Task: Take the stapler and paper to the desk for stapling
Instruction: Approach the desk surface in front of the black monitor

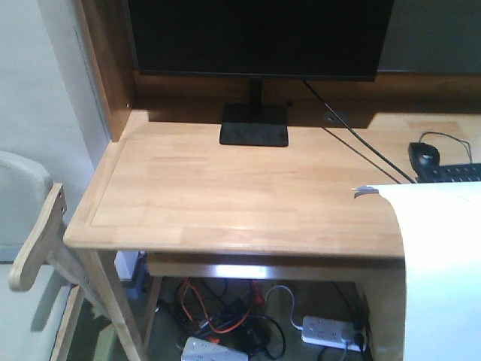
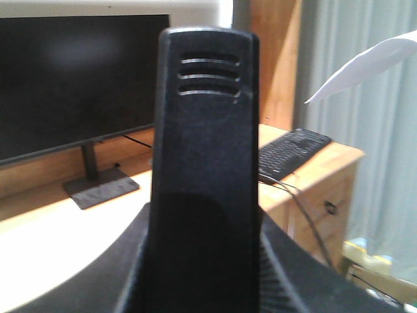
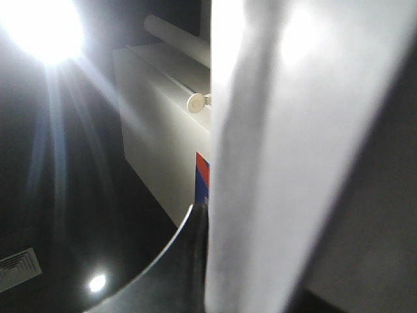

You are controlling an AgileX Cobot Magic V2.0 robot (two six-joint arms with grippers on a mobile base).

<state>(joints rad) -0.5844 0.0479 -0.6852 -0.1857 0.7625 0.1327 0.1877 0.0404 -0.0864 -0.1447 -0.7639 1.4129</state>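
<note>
Before the desk [image 1: 225,195], left claw [image 2: 205,277] clamps the stapler [image 2: 205,150] upright; right claw [image 3: 260,287] pinches the paper [image 3: 293,150].

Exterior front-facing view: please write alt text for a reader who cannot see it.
A white paper curves down over the right front of the wooden desk. A dark monitor stands at the back, a mouse and keyboard at right.

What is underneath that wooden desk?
Tangled orange and black cables and a white power strip lie under the desk. The paper covers the right side, so that part is hidden.
</note>
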